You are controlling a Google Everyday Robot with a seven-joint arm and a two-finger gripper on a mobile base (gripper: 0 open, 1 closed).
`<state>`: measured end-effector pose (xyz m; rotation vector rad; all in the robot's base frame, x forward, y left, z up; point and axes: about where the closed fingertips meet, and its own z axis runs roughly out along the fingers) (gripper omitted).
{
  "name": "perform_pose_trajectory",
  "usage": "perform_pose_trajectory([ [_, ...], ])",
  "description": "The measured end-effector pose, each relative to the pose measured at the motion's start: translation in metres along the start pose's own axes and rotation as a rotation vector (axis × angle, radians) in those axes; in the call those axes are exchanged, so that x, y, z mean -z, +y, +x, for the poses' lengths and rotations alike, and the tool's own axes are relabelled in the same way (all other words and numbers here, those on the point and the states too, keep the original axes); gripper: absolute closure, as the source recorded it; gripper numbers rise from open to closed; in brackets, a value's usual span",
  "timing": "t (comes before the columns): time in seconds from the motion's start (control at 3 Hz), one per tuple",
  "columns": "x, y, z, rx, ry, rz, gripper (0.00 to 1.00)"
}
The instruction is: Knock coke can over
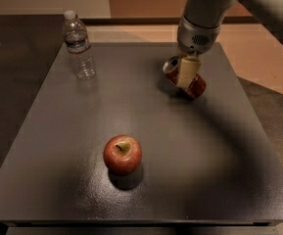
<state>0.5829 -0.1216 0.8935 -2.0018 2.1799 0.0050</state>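
The red coke can (198,86) is at the back right of the dark table (219,170). It leans far over, with its silver top (171,64) pointing left and up. My gripper (187,73) comes down from the upper right and sits directly on the can, covering its middle. A clear plastic water bottle (79,45) stands upright at the back left. A red apple (123,154) sits near the table's middle front, well apart from the gripper.
The table's right edge (258,131) runs close to the can, with the floor beyond it. The arm (214,4) fills the upper right of the view.
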Motion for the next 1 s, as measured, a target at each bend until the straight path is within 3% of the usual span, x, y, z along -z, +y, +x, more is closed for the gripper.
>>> perform_pose_trajectory([
  [0.33,-0.0083,0.0026,-0.0040,0.011,0.012,-0.013,0.13],
  [0.67,-0.0089,0.0006,-0.0056,0.012,0.007,-0.005,0.00],
  [1.0,-0.0089,0.0006,-0.0056,0.012,0.007,-0.005,0.00],
])
